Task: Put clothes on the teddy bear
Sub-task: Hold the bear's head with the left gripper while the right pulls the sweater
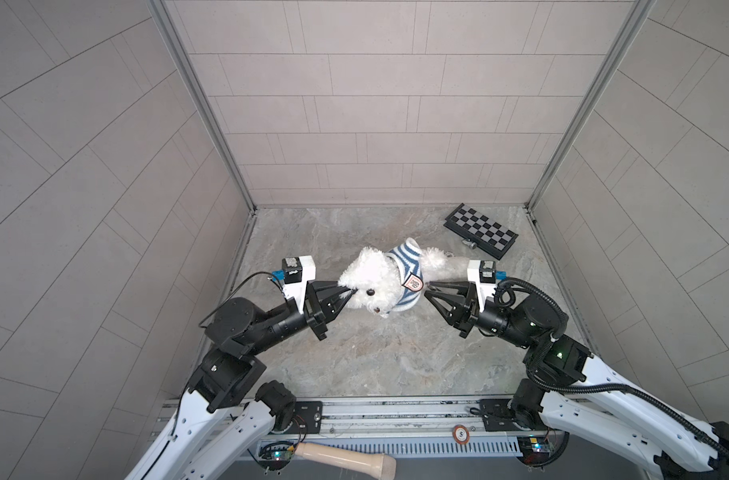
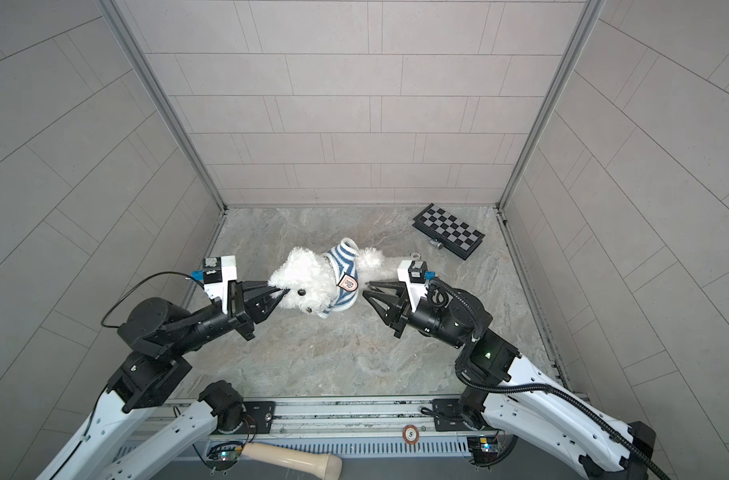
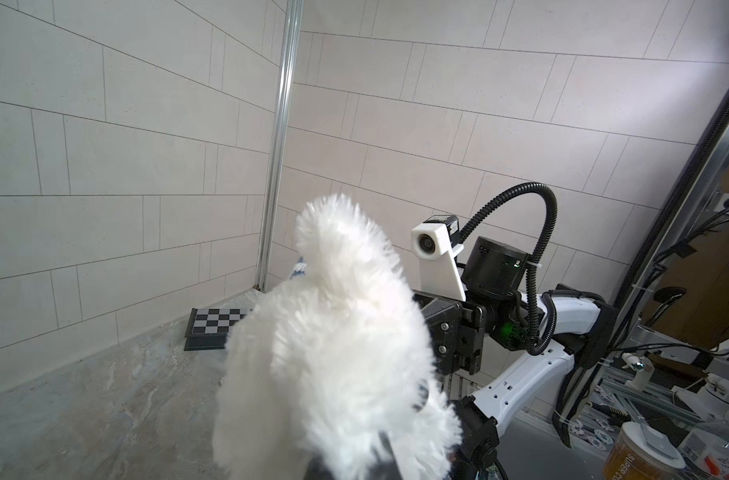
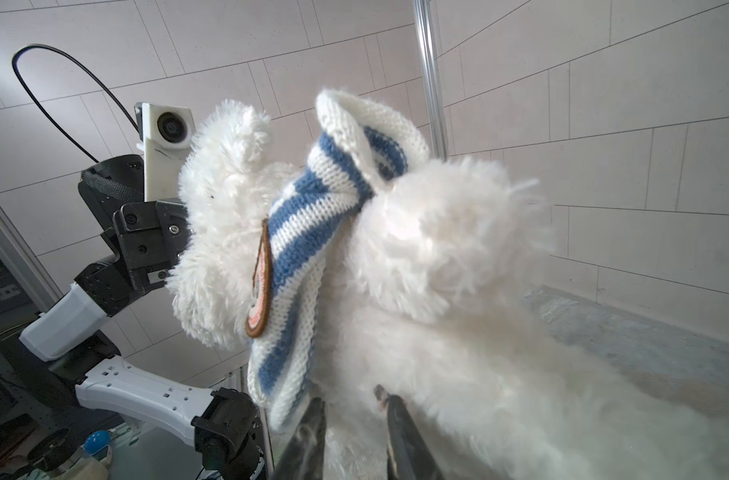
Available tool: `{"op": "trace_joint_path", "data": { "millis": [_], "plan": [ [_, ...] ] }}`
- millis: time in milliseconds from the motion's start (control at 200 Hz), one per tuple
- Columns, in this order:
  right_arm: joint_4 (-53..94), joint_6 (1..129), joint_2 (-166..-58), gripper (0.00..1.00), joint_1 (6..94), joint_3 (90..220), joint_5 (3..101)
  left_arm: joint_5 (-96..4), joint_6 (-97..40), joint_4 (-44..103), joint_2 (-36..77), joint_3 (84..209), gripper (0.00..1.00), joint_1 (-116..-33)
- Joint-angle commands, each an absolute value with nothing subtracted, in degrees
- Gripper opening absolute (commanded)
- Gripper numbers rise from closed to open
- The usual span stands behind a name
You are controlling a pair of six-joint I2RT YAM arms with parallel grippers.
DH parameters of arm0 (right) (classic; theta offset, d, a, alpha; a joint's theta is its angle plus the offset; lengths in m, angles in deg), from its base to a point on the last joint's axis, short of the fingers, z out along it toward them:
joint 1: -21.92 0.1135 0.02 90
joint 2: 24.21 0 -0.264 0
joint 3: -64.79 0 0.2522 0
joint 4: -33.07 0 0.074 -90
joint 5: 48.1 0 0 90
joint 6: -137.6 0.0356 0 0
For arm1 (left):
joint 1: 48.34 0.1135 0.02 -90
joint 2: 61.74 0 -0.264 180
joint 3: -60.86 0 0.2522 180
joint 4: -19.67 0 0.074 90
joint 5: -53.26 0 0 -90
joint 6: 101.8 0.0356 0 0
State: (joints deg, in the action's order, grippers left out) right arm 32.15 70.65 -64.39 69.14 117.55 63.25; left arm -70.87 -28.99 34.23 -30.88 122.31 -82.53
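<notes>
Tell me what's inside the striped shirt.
The teddy bear fills the striped shirt with its upper body; head and a fluffy limb stick out. Whether arms sit in sleeves is hidden.

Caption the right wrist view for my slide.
Shirt bunched at the bear's neck; left claw grips its head, right claw open near the hem.

Fluffy white teddy bear (image 1: 365, 274) with dark bead eyes.
Lies near the chessboard (image 1: 481, 231), legs toward it, head away; striped shirt (image 1: 406, 259) bunched round its chest.
</notes>
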Motion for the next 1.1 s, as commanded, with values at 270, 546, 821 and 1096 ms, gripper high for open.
{"op": "trace_joint_path", "data": {
  "millis": [270, 546, 821, 1096],
  "plan": [
    [42.9, 75.4, -68.3, 0.29, 69.0, 119.9, 68.8, -74.0, -29.3, 30.9, -30.8, 124.4, 0.00, -82.7],
    [49.4, 80.3, -68.5, 0.32, 67.6, 119.0, 70.8, -75.2, -29.4, 31.2, -31.1, 124.4, 0.00, -82.7],
    [52.3, 82.1, -73.0, 0.33, 67.6, 120.3, 72.2, -75.7, -29.2, 31.7, -31.3, 124.4, 0.00, -82.7],
    [48.7, 80.4, -75.9, 0.33, 67.7, 123.4, 74.7, -75.5, -28.9, 31.8, -31.3, 124.1, 0.00, -82.7]
  ]
}}
